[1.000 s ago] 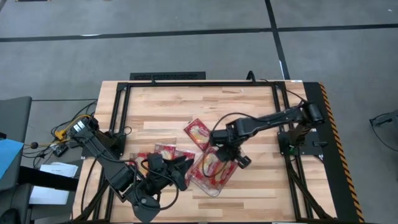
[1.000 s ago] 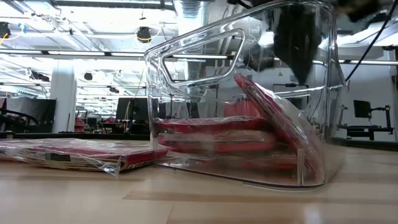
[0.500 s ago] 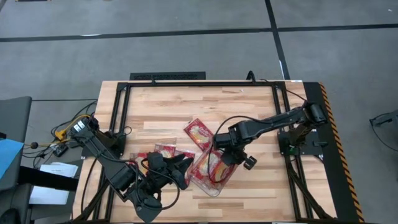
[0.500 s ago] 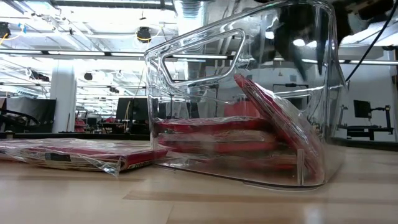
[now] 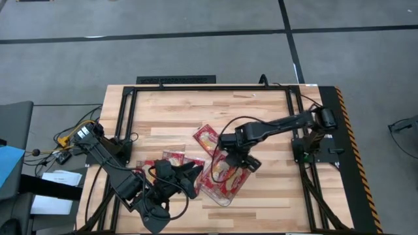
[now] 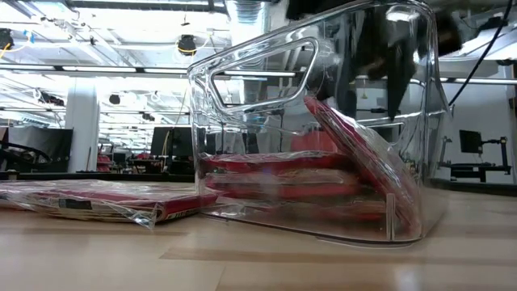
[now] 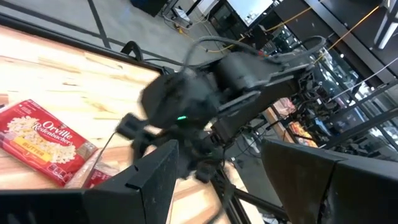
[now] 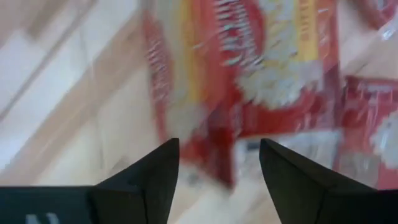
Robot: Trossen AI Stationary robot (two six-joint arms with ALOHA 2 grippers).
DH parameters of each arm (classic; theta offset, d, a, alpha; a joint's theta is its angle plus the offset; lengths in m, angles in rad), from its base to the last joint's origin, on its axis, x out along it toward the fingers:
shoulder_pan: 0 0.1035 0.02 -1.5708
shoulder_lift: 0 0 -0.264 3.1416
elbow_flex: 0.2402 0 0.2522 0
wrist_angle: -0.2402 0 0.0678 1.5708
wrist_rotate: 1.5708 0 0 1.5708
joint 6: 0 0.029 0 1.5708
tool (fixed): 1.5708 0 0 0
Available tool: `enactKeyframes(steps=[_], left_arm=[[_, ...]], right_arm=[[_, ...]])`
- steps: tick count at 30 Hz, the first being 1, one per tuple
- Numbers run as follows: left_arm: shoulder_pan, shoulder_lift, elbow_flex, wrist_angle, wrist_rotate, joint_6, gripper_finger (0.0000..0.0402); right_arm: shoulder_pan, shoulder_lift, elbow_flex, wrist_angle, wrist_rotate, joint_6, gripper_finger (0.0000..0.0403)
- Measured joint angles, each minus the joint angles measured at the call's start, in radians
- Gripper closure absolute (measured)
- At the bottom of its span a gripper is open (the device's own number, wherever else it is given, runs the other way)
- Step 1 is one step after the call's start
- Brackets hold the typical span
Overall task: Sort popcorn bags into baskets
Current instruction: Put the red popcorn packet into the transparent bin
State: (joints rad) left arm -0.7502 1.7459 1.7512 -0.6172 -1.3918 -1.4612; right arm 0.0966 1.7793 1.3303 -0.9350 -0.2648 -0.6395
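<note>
A clear plastic basket [image 5: 223, 177] stands near the table's front middle with several red popcorn bags [image 6: 279, 174] stacked flat in it. One more bag [image 6: 355, 153] leans on the stack. Other bags lie on the wood: one [image 5: 208, 138] beyond the basket, some [image 5: 171, 160] to its left. My right gripper [image 5: 243, 162] hangs open over the basket's far right part, looking down on the bags [image 8: 273, 62], and touches nothing. My left gripper [image 5: 193, 180] stands open high above the table, left of the basket. It touches nothing.
A black metal frame [image 5: 196, 87] runs round the tabletop, and both arm bases sit at its sides. Cables and papers [image 5: 59, 140] lie off the table's left edge. Bare wood [image 5: 170, 114] lies toward the far edge.
My right gripper has opened above the basket, its single dark shape in the low view parting into two fingers. It has turned at the wrist and shifted a little toward the far left. The bags in the basket, including the leaning one, have stayed where they were.
</note>
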Motion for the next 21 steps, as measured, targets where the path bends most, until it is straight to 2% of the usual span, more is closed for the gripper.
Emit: enactKeyframes(steps=[3,6,13,21], left_arm=[[0.000,0.000,0.000,-0.001,0.000,-0.003,0.0182],[0.000,0.000,0.000,-0.005,0.000,-0.002,0.0182],[0.000,0.000,0.000,-0.035,-0.002,-0.022,0.0182],[0.000,0.000,0.000,-0.061,-0.002,-0.069,0.0182]], right_arm=[[-0.005,0.025,-0.033,-0.014,0.000,-0.001,0.0177],[-0.005,0.034,-0.042,-0.012,0.006,-0.020,0.0213],[-0.005,0.015,-0.027,-0.050,-0.002,-0.049,0.0380],[0.002,0.017,0.095,-0.128,-0.014,-0.050,0.0393]])
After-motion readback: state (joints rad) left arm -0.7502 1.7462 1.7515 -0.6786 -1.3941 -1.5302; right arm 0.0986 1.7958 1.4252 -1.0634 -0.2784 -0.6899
